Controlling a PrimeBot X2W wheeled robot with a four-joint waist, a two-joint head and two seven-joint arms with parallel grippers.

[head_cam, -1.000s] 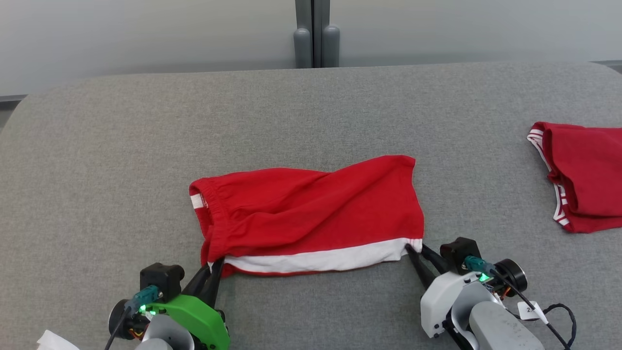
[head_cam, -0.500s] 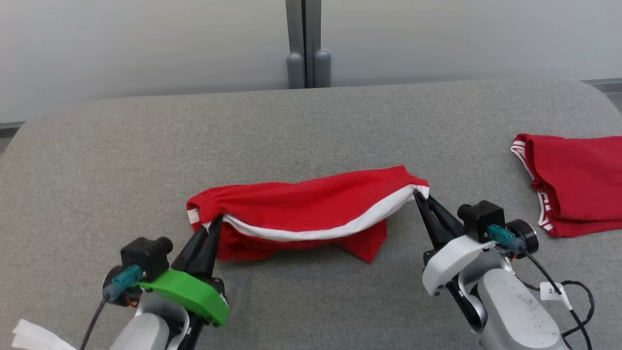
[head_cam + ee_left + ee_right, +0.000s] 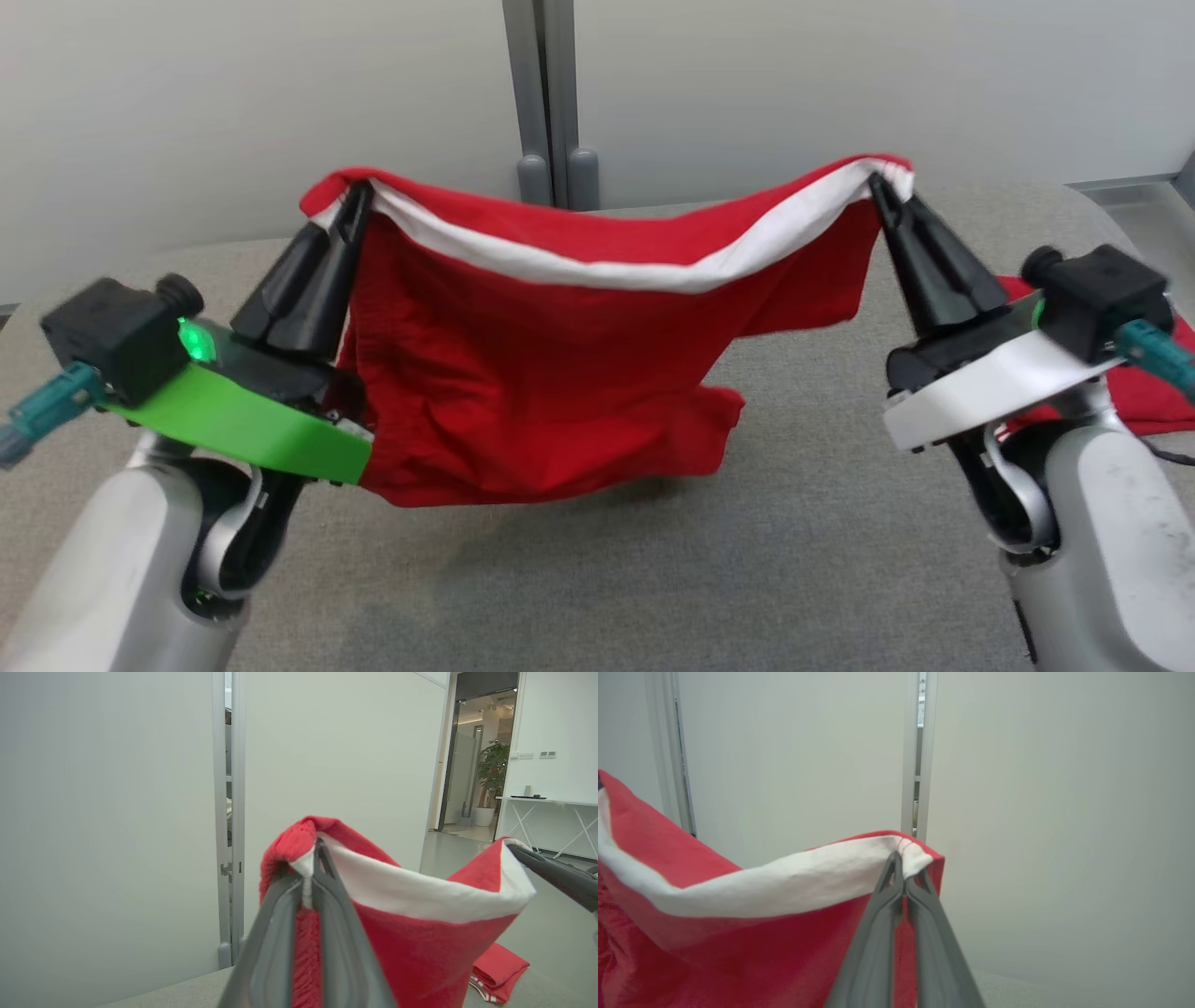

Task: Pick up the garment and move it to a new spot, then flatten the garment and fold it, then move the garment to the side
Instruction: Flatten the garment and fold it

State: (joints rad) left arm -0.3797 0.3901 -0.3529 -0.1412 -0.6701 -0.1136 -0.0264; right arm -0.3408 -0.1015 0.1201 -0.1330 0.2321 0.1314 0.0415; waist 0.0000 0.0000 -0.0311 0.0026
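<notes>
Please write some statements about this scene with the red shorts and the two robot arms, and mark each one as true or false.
1. The left end effector is shut on one corner of the red fabric shorts, at their white band. True.
2. A second red folded garment lies on the grey table surface near the right arm. True.
3. The red fabric shorts lie spread flat on the grey table surface. False: they hang lifted between both end effectors.
4. The right end effector is open and holds nothing. False: it is shut on the other corner of the white band.
</notes>
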